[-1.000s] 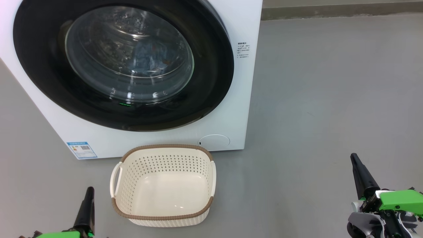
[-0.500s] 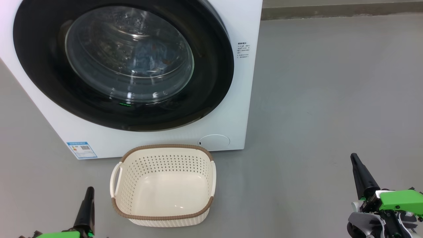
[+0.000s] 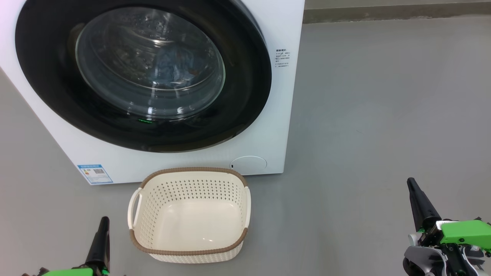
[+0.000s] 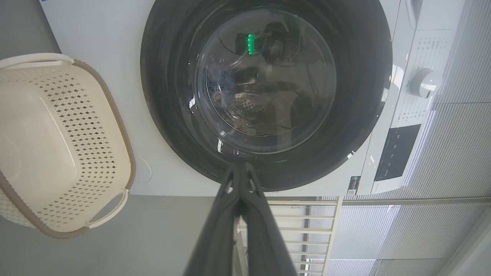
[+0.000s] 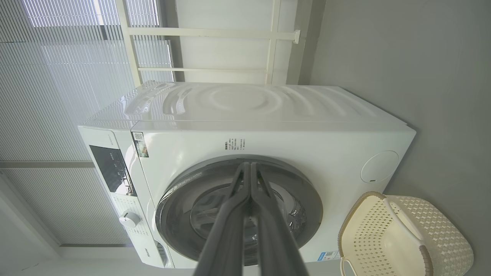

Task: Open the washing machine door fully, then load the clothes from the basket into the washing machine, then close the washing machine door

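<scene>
Washing machine (image 3: 278,115): white front-loader standing on the grey floor (image 3: 376,115); blue label sticker (image 3: 94,173) at the lower left corner of its front, round flap (image 3: 248,163) at the lower right.
Washing machine door (image 3: 50,80): wide glossy black rim around a bulging glass window; lies shut, flush with the machine's front.
Clothes (image 3: 172,67): light blue fabric with small orange-brown marks, seen through the door glass, inside the drum.
Basket (image 3: 191,170): cream perforated plastic with a brown rim; upright on the floor just in front of the machine, below the door; its pale inner bottom shows bare.
Left gripper (image 3: 103,221): at the lower left of the head view, left of the basket and apart from it; fingers pressed together with nothing between them. In its wrist view they point at the door's rim.
Right gripper (image 3: 411,183): at the lower right of the head view, well apart from basket and machine; fingers closed tip to tip, holding nothing.
Control dial (image 4: 425,82): white knob on the machine's panel beside the door.
</scene>
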